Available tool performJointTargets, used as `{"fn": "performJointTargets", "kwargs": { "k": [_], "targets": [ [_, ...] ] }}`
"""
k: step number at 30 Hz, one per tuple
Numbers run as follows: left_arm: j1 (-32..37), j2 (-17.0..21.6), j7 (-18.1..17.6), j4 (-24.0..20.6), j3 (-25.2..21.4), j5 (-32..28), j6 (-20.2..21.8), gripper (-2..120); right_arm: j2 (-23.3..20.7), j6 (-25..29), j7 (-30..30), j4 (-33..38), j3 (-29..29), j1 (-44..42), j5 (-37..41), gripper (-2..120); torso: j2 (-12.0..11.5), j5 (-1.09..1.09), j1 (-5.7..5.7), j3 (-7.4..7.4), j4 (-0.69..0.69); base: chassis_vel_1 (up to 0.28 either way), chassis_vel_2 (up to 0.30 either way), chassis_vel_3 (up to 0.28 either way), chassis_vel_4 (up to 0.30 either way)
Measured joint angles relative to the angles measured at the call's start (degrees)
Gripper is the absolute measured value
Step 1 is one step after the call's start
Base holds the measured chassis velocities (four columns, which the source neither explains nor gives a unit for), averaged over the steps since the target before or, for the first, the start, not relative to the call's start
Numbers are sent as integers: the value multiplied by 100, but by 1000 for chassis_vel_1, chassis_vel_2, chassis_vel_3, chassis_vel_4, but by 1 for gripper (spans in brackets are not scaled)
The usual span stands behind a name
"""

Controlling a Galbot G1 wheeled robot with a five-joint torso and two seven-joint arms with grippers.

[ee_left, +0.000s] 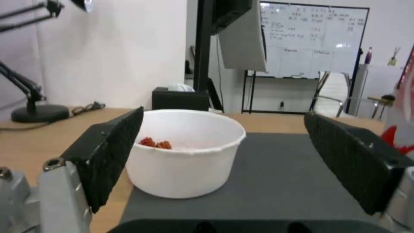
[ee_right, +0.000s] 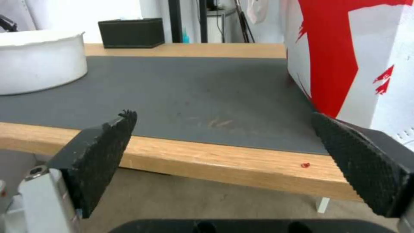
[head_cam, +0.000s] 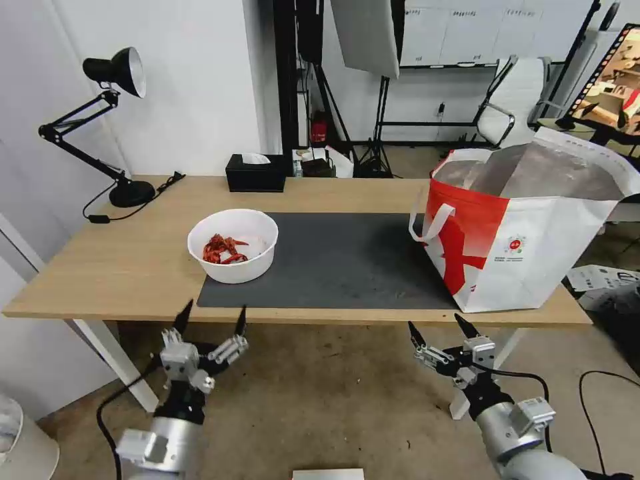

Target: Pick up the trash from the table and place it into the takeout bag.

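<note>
While the white bowl (head_cam: pixel 233 245) of red scraps sits on the left end of the dark mat (head_cam: pixel 333 260) on the table (head_cam: pixel 120 260), the left gripper (head_cam: pixel 211 317) is held above table height just short of the table's near edge in front of it, jaws spread wide. The right gripper (head_cam: pixel 438 327) is held just short of the near edge by the takeout bag (head_cam: pixel 527 227), which stands at the mat's right end, jaws likewise apart.

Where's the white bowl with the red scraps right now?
In the head view, the white bowl sits on the table's left half, on the dark mat's left corner, ahead of the open left gripper.
</note>
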Motion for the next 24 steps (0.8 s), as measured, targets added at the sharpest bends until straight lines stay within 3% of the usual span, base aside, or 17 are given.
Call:
{"fn": "performJointTargets", "kwargs": {
  "k": [3, 6, 7, 10, 11, 13, 14, 17, 18, 21, 22, 24],
  "targets": [
    [-168, 178, -114, -87, -78, -392, 281, 100, 0, 0, 0, 0, 0, 0, 1, 100, 0, 1, -1, 0, 0, 0, 0, 0, 0],
    [-769, 962, -537, -148, -293, -1503, 908, 100, 0, 0, 0, 2, 0, 1, 3, 100, 0, -1, 0, 0, -1, 0, 0, 0, 0],
    [-769, 962, -537, -148, -293, -1503, 908, 100, 0, 0, 0, 2, 0, 1, 3, 100, 0, -1, 0, 0, -1, 0, 0, 0, 0],
    [-1285, 1925, -827, -62, -516, -2712, 1378, 100, -1, 0, 0, 4, -1, 1, 5, 100, 0, 0, 0, 0, -1, 0, 0, 0, 0],
    [-1285, 1925, -827, -62, -516, -2712, 1378, 100, -1, 0, 0, 4, -1, 1, 5, 100, 0, 0, 0, 0, -1, 0, 0, 0, 0],
    [-1689, 2496, -953, 153, -553, -3431, 1636, 100, -1, 1, -1, 5, -1, 1, 5, 100, 0, 0, 0, 0, -1, 0, 0, 0, 0],
    [-1689, 2496, -953, 153, -553, -3431, 1636, 100, -1, 1, -1, 5, -1, 1, 5, 100, 0, 0, 0, 0, -1, 0, 0, 0, 0],
    [-2684, 3167, -1061, 755, -325, -4554, 2322, 100, -1, 2, -1, 5, 0, 2, 5, 100, 0, -1, 1, 1, 0, 0, 0, 0, 0],
    [-2684, 3167, -1061, 755, -325, -4554, 2322, 100, -1, 2, -1, 5, 0, 2, 5, 100, 0, -1, 1, 1, 0, 0, 0, 0, 0],
    [-3685, 3522, -1083, 1477, 81, -5279, 3214, 100, -1, 3, -1, 5, 0, 2, 6, 100, 0, 0, 1, 1, -1, 0, 0, 0, 0],
    [-3685, 3522, -1083, 1477, 81, -5279, 3214, 100, -1, 3, -1, 5, 0, 2, 6, 100, 0, 0, 1, 1, -1, 0, 0, 0, 0],
    [-4317, 3619, -1157, 1940, 429, -5581, 3853, 100, -1, 4, -2, 5, 0, 2, 6, 100, 0, 0, 1, 1, 1, 0, 0, 0, 0]
  ]
}}
